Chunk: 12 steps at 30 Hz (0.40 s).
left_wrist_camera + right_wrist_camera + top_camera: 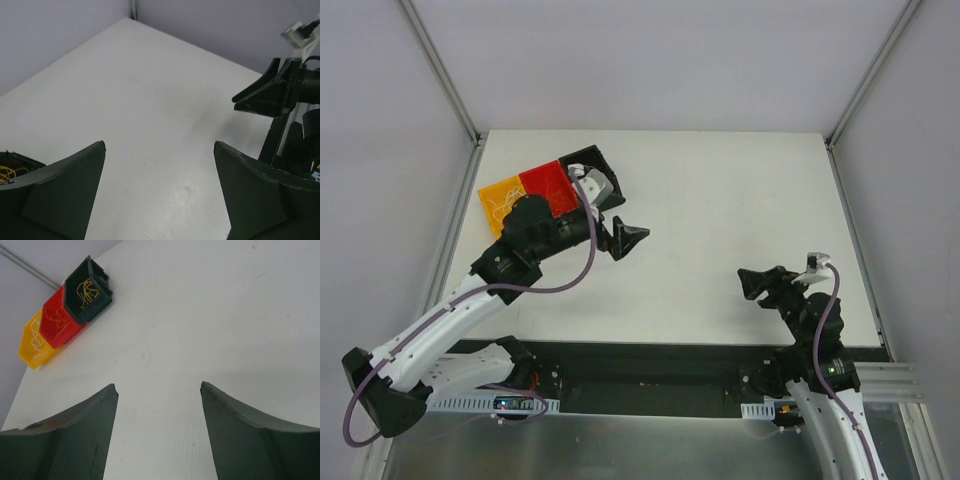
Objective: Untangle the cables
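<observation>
Yellow thin wires (pixel 87 291): in black plastic bin (pixel 97 310), far left.
Left hand (pixel 159 144), right hand (pixel 158 385): apart, empty.
Progress: we judge untangling nearly done.

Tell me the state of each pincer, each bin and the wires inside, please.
Left pincer: open, holds nothing.
Right pincer: open, holds nothing.
Black bin: upright, holds looped yellow wires.
Red bin: upright, holds thin wires, colour unclear.
Yellow bin: upright, holds a pale looped wire.
</observation>
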### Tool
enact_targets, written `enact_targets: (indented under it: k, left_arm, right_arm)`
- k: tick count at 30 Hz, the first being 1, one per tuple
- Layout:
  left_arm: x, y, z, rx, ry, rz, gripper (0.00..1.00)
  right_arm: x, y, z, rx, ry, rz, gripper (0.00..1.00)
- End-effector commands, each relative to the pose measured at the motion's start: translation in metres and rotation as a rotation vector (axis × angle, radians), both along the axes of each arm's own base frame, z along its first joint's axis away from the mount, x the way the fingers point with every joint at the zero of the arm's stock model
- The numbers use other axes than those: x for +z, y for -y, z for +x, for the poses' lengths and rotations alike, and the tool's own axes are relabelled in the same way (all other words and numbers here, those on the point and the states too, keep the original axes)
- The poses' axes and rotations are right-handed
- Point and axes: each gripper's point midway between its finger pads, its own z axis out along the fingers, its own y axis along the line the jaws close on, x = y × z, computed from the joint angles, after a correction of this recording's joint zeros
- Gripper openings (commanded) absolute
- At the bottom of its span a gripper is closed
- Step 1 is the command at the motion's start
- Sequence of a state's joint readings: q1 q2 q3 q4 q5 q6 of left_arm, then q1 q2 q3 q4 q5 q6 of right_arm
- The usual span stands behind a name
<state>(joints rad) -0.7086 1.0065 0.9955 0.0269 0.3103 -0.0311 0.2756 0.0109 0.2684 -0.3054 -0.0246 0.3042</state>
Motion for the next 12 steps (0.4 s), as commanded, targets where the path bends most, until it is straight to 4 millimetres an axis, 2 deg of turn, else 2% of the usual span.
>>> enact_targets:
  k: [1,2,4,7,10,12]
  left_arm:
    - [0.055,-0.010,-0.018,-0.010,0.242,-0.169,0.90]
    - [0.056,-0.013,-0.022,0.000,0.260,-0.187,0.92]
    - [0.062,-0.016,-0.030,0.012,0.279,-0.251,0.99]
    - [0.065,-0.023,-0.037,0.048,0.342,-0.274,0.99]
    - [0.067,-0.036,-0.033,0.139,0.353,-0.292,0.99]
    - [0.067,-0.047,-0.036,0.173,0.331,-0.320,0.99]
  right_arm:
    - [-0.012,-0.019,-0.023,0.128,-0.066,0.042,0.72]
    - [-0.011,-0.019,-0.025,0.130,-0.063,0.040,0.73]
    - [-0.008,-0.017,-0.027,0.127,-0.049,0.037,0.81]
    - [0.001,-0.016,-0.030,0.123,0.001,0.049,0.97]
    - [0.011,-0.009,-0.030,0.083,0.042,0.058,1.00]
    - [0.016,-0.005,-0.032,0.070,0.045,0.046,0.96]
